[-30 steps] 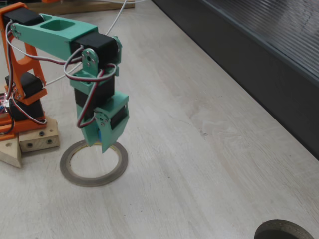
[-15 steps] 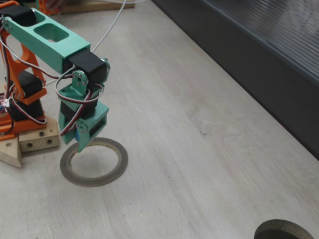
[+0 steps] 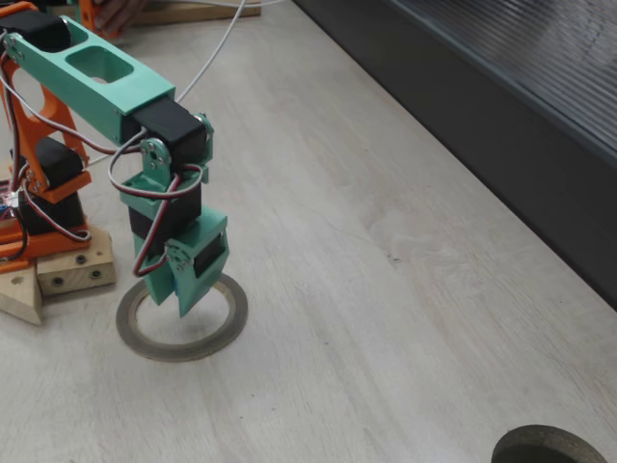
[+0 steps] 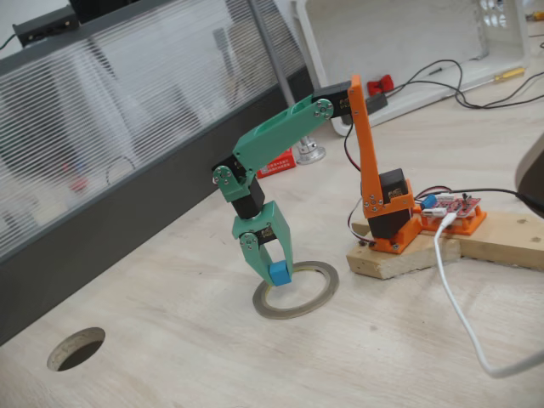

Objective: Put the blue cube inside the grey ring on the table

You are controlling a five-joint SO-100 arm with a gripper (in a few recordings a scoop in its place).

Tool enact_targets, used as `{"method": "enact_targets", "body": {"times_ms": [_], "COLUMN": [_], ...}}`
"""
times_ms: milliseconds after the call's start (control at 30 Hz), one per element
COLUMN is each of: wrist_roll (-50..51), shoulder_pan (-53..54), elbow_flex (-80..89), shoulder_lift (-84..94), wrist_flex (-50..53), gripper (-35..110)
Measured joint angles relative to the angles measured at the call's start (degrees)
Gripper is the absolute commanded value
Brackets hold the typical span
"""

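Gripper [image 4: 274, 274] clamps blue cube [image 4: 279, 274] above grey ring [image 4: 297, 291] near edge; table [image 3: 405, 318] around bare.

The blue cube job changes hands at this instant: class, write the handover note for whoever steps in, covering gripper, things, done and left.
Gripper: shut on the blue cube, fingers pointing down, over the grey ring; in a fixed view its tip sits within the ring's outline.
Ring: flat on the table, beside the arm's wooden base.
Done: cube picked up and brought to the ring.
Left: whether the cube touches the table cannot be told. Probably lower if needed, open the fingers so the cube lands inside the hoop, then lift clear without nudging the ring.
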Motion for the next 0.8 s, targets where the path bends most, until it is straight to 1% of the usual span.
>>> {"method": "enact_targets", "body": {"times_ms": [100, 300, 800], "wrist_roll": [0.0, 0.0, 0.0], "shoulder_pan": [0.0, 0.0, 0.0], "elbow_flex": [0.0, 5.4, 5.8], "shoulder_lift": [0.0, 0.0, 0.0], "wrist_flex": [0.0, 0.0, -1.1], "gripper": [20, 20, 20]}}
